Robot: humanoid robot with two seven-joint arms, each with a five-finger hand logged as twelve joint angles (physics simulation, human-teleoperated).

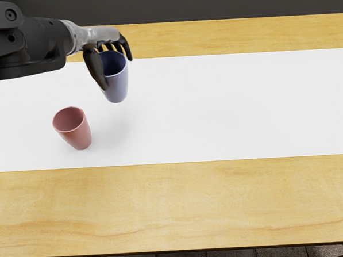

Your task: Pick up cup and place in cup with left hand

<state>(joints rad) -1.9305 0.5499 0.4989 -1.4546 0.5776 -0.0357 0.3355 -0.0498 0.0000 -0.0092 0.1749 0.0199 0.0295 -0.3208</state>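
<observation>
My left hand [106, 61] reaches in from the upper left, its fingers curled around the upper part of a blue cup [118, 85]. The blue cup is upright with a slight tilt, and a shadow on the white surface below and beside it suggests it is raised. A pink cup [78, 135] stands with its mouth up, lower and to the left of the blue one, apart from it and from the hand. The fingers and thumb hide part of the blue cup's rim and left side.
A white strip [228, 108] runs across the wooden table [192, 202]. The table's front edge shows near the bottom of the view, and a dark band lies behind its back edge.
</observation>
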